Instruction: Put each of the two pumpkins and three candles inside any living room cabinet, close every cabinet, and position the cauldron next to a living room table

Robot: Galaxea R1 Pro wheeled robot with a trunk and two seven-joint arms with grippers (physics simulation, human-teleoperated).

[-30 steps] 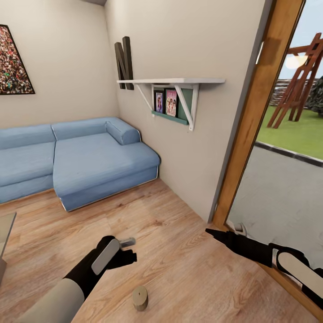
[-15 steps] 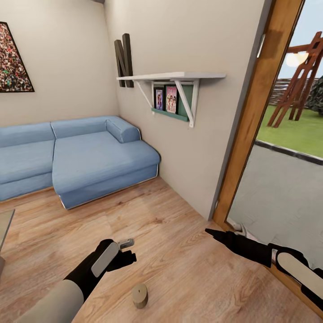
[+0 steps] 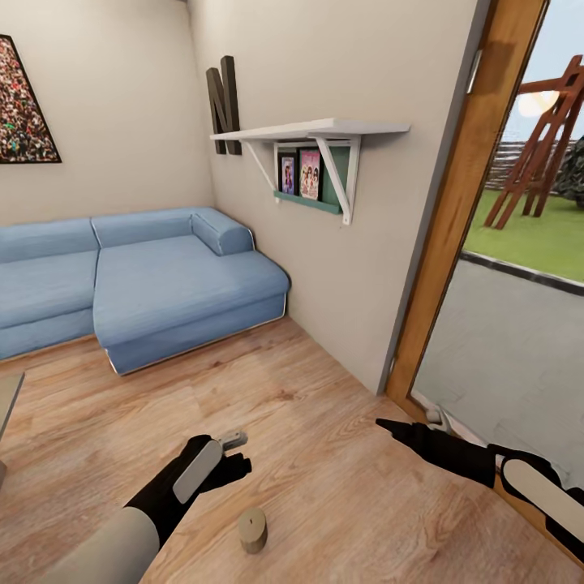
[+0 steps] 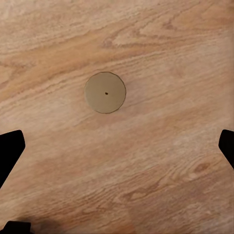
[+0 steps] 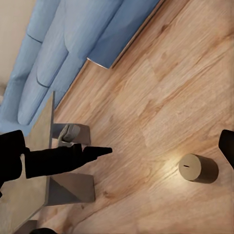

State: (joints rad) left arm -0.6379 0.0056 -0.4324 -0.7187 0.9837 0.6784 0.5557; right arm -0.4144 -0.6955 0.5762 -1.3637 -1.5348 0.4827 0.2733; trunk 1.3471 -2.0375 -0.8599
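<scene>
- Candle [image 3: 252, 530] stands upright on the wood floor [image 3: 341, 487], near the head view's lower edge.
- Left gripper fingers spread wide, empty, above a candle [image 4: 105, 92].
- Right gripper [image 3: 389, 425]: spread wide.
- Blue sofa [image 3: 146, 284] behind.

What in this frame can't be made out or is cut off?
- Left gripper, head view: the wrist covers its fingers.
- Right arm, head view: cut by the frame edge.
- Glass table, right wrist view: partly hidden by the left arm.
- Candle, left wrist view: just its top visible.
</scene>
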